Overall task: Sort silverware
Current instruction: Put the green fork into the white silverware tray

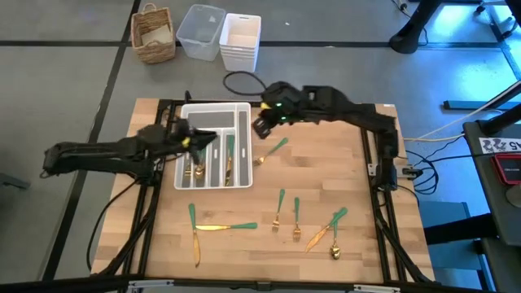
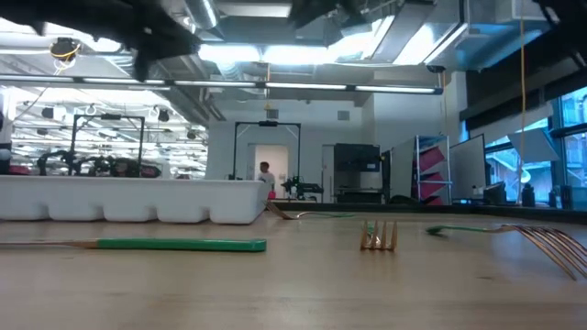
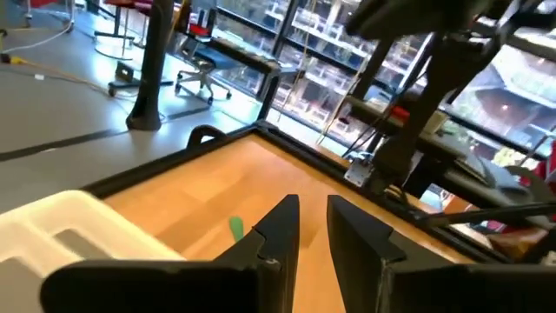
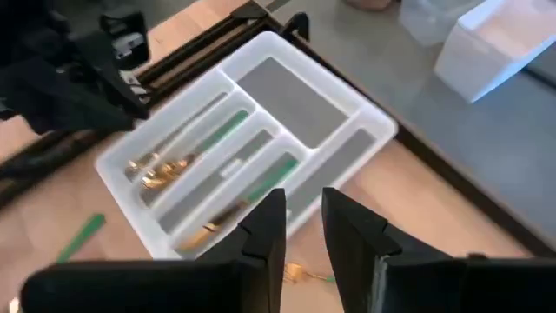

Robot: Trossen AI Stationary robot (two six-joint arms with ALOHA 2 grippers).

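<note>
The silverware has gold heads and green handles. Some pieces lie in the white tray, shown also in the right wrist view. Others lie loose on the wood: a fork beside the tray's right side, two knives near the front, and two forks, a knife and a spoon at the front right. My left gripper hovers over the tray's left part, narrowly open with nothing between its fingers. My right gripper hangs above the tray's far right corner, open and with nothing in it.
Beyond the table's far edge stand a wicker basket, a clear bin and a white box. A black cable loop hangs from my right arm. Bare wood lies between the tray and the front pieces.
</note>
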